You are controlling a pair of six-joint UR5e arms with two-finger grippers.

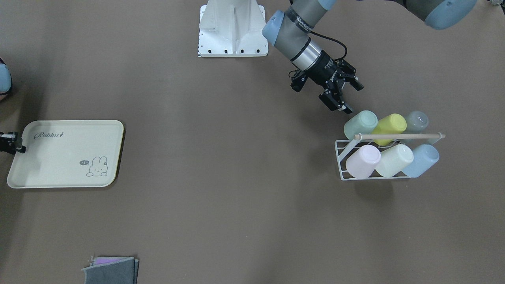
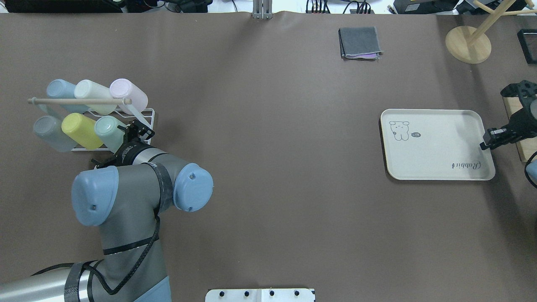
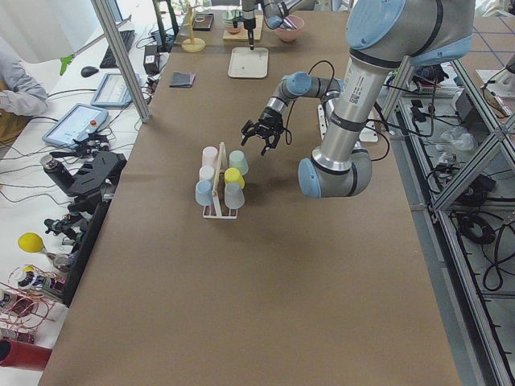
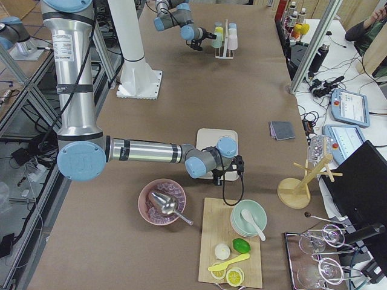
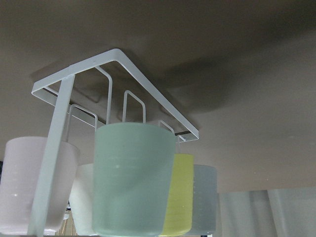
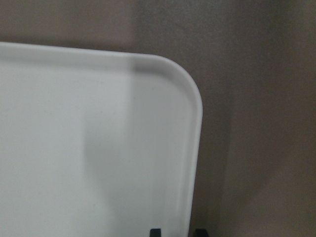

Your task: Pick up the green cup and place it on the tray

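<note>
Our left pincer [image 1: 353,98] slants down, jaws wide and empty. The green cup [image 1: 361,123] lies just beyond its tips, on the rack [image 1: 338,157]. The right pincer [image 2: 490,139] is at the tray [image 1: 59,173] rim; it is partly open.

Cups [image 1: 394,159] on rack [image 1: 428,135], tray [image 1: 59,157] well apart — toward robot's right

A long bench [image 1: 236,205] under a matte brown cover fills the middle of the room, lit evenly so that shadows fall soft. Silver aluminium frame posts [image 3: 121,56] rise along one side; past them a white desk [image 3: 24,141] carries cables [image 3: 28,173], a keyboard [image 3: 122,47] and a teach pendant [image 3: 76,125]. Pale floor [image 3: 491,346] shows opposite.
</note>
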